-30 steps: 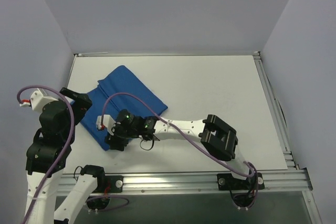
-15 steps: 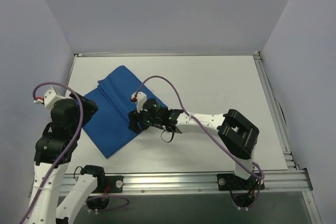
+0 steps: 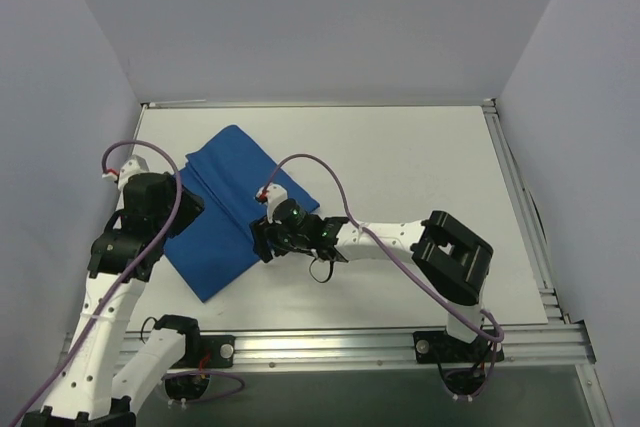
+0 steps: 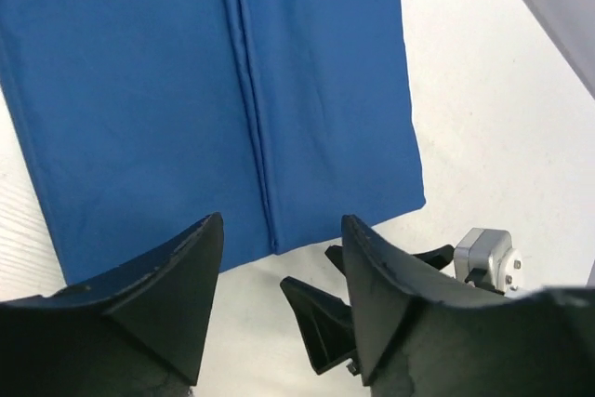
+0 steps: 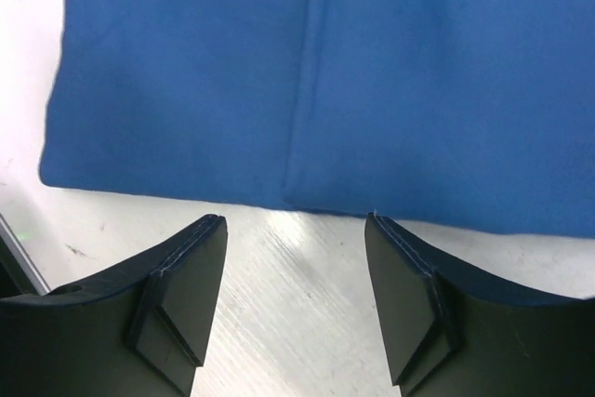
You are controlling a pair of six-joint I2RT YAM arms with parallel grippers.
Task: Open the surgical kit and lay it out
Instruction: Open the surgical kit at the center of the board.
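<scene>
The surgical kit [image 3: 225, 187] is a royal-blue cloth wrap, folded flat on the left half of the white table, with a straight fold seam along it. Its contents are hidden. My left gripper [image 3: 188, 212] hangs over the wrap's left side. In the left wrist view the left gripper [image 4: 282, 222] is open above the wrap [image 4: 139, 90], close to its edge, holding nothing. My right gripper [image 3: 262, 242] sits at the wrap's right long edge. The right wrist view shows the right gripper [image 5: 296, 220] open over bare table, just short of the cloth edge [image 5: 186, 72].
The white table [image 3: 420, 167] is boxed in by pale walls on three sides. An aluminium rail [image 3: 350, 347] runs along the near edge. The right arm's black elbow block [image 3: 455, 257] stands to the right. The right gripper's fingers [image 4: 321, 323] show in the left wrist view.
The right gripper has moved from the wrap's near corner up to its right long edge. The left arm has swung inward, toward and over the wrap's left side.
</scene>
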